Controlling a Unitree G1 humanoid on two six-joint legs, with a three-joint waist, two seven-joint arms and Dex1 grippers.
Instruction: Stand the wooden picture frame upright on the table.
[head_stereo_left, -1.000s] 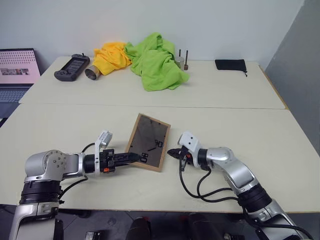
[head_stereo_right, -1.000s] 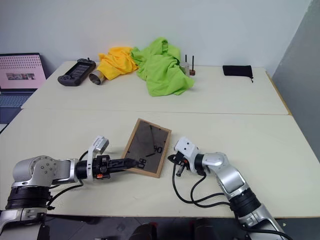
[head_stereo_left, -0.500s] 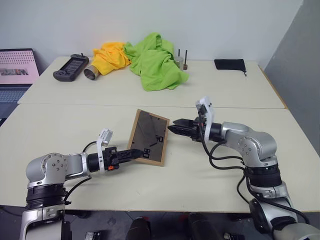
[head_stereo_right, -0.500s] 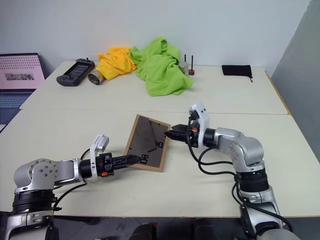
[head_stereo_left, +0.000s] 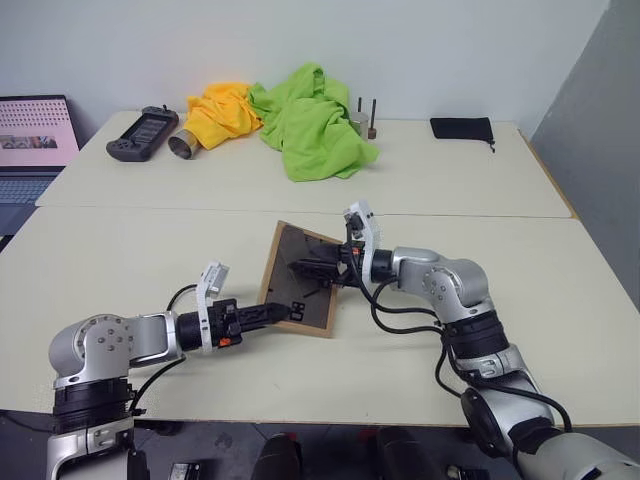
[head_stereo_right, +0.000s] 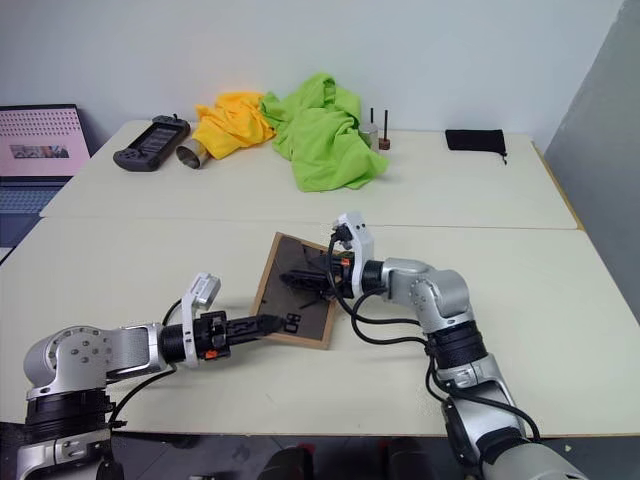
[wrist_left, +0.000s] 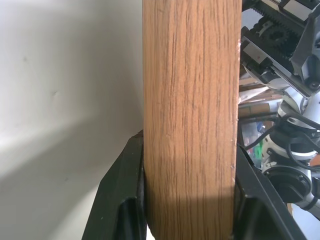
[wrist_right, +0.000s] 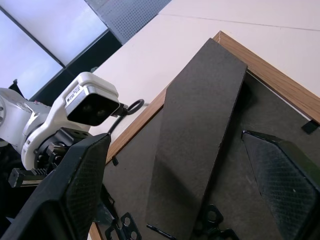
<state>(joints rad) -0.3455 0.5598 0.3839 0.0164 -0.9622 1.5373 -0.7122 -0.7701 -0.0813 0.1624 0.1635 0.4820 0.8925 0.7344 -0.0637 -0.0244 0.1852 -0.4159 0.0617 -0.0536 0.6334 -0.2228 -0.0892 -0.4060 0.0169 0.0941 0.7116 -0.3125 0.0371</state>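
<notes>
A laptop (head_stereo_left: 35, 140) with a pink screen sits at the far left edge, beside the table (head_stereo_left: 120, 250), whose pale top spans the scene. At the back, from left to right, lie a black console (head_stereo_left: 144, 134), a metal cup (head_stereo_left: 184, 147) on its side, a yellow cloth (head_stereo_left: 222, 112), a green cloth (head_stereo_left: 312, 122), a small stand (head_stereo_left: 367, 122) with two dark pins and, well apart toward the far right, a black pouch (head_stereo_left: 461, 129). Near the front, the left gripper (head_stereo_left: 280, 314) reaches in from the left and pinches the lower edge of the frame (head_stereo_left: 287, 285), its two black fingers (wrist_left: 118, 200) pressed against either side of the wooden rail. The frame stands near the table's middle front, tilted with its far edge raised and its dark backing facing the camera. The right gripper (head_stereo_left: 318, 271) comes in from the right, pointing left over that backing, jaws spread wide, its fingers (wrist_right: 80, 192) on either side of the dark flat easel leg (wrist_right: 195, 140) that lies along the backing. Small black clips (wrist_right: 215, 220) show on the backing near the leg's lower end. Whether the right fingers touch the backing cannot be told.
</notes>
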